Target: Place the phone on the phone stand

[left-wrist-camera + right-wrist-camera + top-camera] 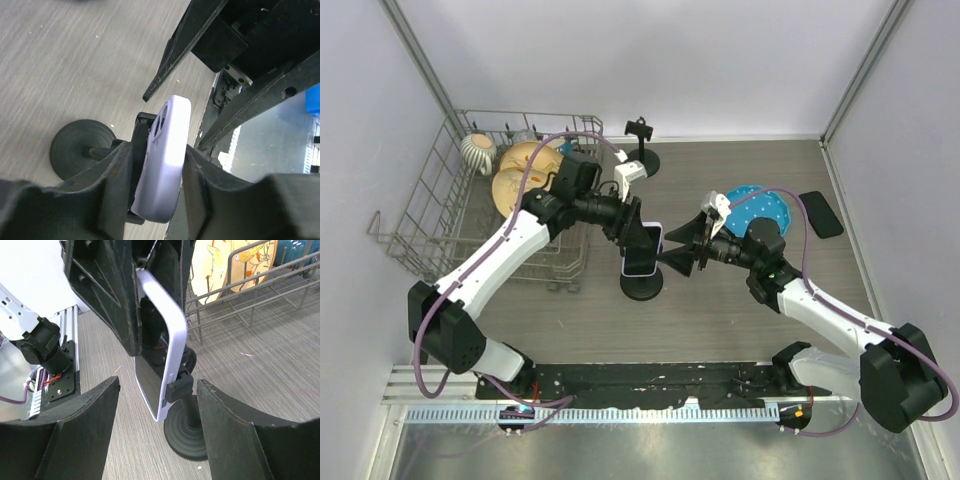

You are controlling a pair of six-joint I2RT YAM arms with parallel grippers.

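The phone (642, 250), in a lavender case, stands upright at the table's middle. My left gripper (630, 232) is closing on its upper part. In the left wrist view, both fingers are around the phone (169, 150), not yet gripping it, at my left gripper (160, 172). The black phone stand (642, 286) is right below it. In the right wrist view the stand's clamp (179, 388) sits against the phone's (167, 340) side edge, above its round base (187, 434). My right gripper (666, 251) is open, just right of the phone, with a finger on each side (159, 390), not touching it.
A wire dish rack (430, 215) with plates stands at the left. A second phone stand (640, 145) is at the back. A blue plate (760, 205) and a black phone (820, 213) lie at the right.
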